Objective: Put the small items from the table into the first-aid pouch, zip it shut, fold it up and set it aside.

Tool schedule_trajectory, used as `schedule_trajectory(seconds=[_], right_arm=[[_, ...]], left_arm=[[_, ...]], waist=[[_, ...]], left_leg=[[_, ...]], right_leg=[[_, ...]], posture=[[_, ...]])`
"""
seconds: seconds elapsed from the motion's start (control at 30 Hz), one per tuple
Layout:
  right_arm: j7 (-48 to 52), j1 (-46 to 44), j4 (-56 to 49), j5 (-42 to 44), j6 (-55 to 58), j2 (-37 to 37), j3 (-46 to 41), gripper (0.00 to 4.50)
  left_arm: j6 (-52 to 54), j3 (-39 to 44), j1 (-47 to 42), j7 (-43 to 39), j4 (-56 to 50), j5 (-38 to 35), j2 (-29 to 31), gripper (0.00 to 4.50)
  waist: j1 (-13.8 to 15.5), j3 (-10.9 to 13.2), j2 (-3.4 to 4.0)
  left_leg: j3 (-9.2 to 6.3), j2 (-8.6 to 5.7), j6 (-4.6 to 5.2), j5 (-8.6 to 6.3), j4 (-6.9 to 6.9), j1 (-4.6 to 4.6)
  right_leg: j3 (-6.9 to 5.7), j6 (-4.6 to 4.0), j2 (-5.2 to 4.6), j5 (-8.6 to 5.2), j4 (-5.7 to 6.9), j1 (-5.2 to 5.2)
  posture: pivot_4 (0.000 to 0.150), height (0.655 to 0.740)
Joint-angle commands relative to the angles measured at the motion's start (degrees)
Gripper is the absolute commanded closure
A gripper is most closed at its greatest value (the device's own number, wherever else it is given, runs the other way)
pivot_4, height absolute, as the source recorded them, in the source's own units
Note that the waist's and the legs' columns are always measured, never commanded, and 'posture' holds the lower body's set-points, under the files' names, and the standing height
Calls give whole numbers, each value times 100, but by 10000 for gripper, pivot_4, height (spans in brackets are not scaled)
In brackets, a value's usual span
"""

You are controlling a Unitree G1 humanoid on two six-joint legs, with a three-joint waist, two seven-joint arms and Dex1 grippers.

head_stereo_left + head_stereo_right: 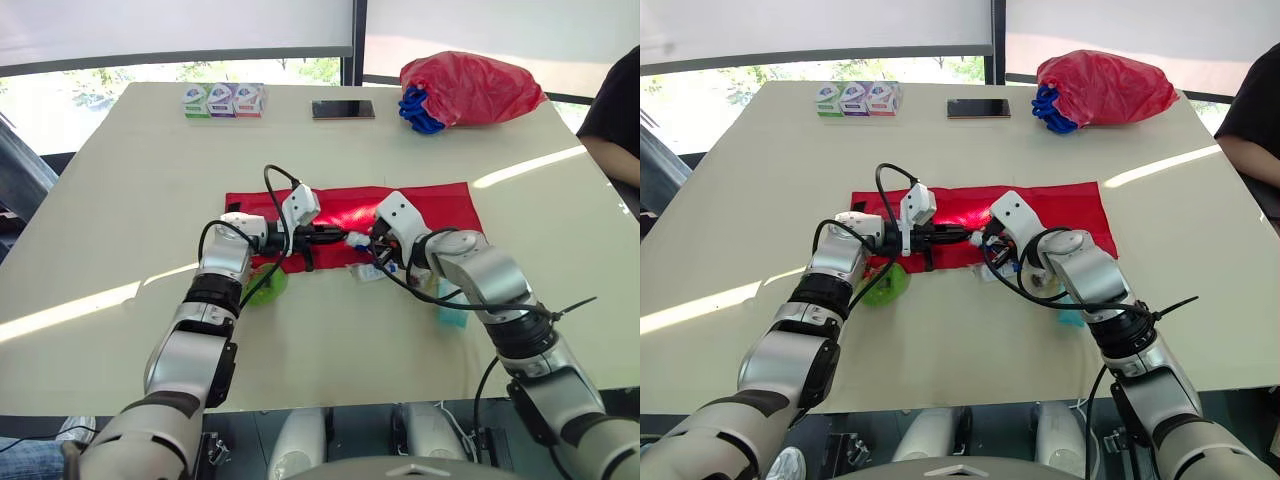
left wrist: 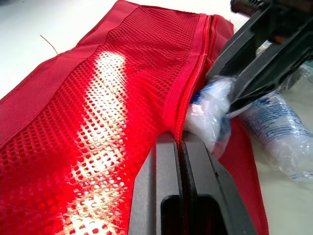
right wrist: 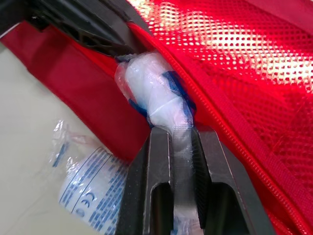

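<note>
The red first-aid pouch (image 1: 430,205) lies flat at the table's middle, mesh side up. My left gripper (image 2: 180,142) is shut on the pouch's zipper edge (image 2: 188,93), pinching the red fabric at the opening. My right gripper (image 3: 180,129) is shut on the plastic wrap of a white bandage roll (image 3: 151,90) with blue print, whose end sits against the zipper opening beside the left fingers (image 3: 88,22). A second wrapped packet (image 3: 90,183) lies on the table just in front of the pouch. A green item (image 1: 268,285) rests under my left forearm, and a teal one (image 1: 450,310) under my right.
Three small boxes (image 1: 222,100) and a dark phone (image 1: 343,109) sit along the far edge. A red plastic bag (image 1: 470,85) with something blue (image 1: 418,110) lies at the far right. A person's dark sleeve (image 1: 615,110) shows at the right edge.
</note>
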Motion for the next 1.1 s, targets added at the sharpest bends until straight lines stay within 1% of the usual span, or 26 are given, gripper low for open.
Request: schedule_trajectory(seconds=[0.03,0.37,0.47,0.8,0.97,1.03,1.07,1.1], right_arm=[[-153,-8,51,-19,-8,-54,-162,43713],[-278,108,31,63,20,-129,-320,43713],[-376,76,72,156,44,61,-409,43713],[-1146,34,310,393,-92,1421,-930,43713],[-1344,116,320,403,-177,1723,-1066,43713],[-1336,146,279,407,-173,1713,-1080,34357],[-1318,166,242,412,-162,1687,-1078,33144],[-1275,189,186,427,-140,1640,-1062,30155]], left_arm=[[-47,92,-84,29,-262,-218,-107,45000],[-230,148,-74,165,-173,-240,-123,45000],[-297,100,-31,107,-193,-221,-130,45000],[-544,-68,182,73,-166,-112,-222,45000],[-642,-85,163,102,2,-89,-253,45000],[-665,-83,153,107,48,-83,-257,45000],[-679,-82,147,107,76,-80,-255,45000],[-699,-81,144,106,108,-74,-249,45000]], waist=[[1,0,0],[11,0,0],[4,0,0],[0,-1,1],[3,0,3],[1,0,3],[1,0,3],[1,0,3]], left_leg=[[0,0,0,0,0,0],[1,-1,0,0,0,1],[0,-1,0,0,0,1],[1,1,-1,0,-3,3],[1,-2,-1,1,-4,2],[1,-1,-1,1,-5,2],[1,-1,-1,1,-5,2],[1,-1,-1,0,-5,2]], right_leg=[[0,0,0,0,0,0],[0,0,-1,0,-1,0],[0,0,0,0,-1,0],[2,0,1,0,2,-1],[2,0,0,0,3,-1],[2,0,0,0,3,-1],[2,0,0,0,2,-1],[2,0,0,0,1,-1]], posture=[[1500,7400],[1500,7400],[1500,7400],[1500,7400],[1500,7400],[1500,7400],[1500,7400],[1500,7400]])
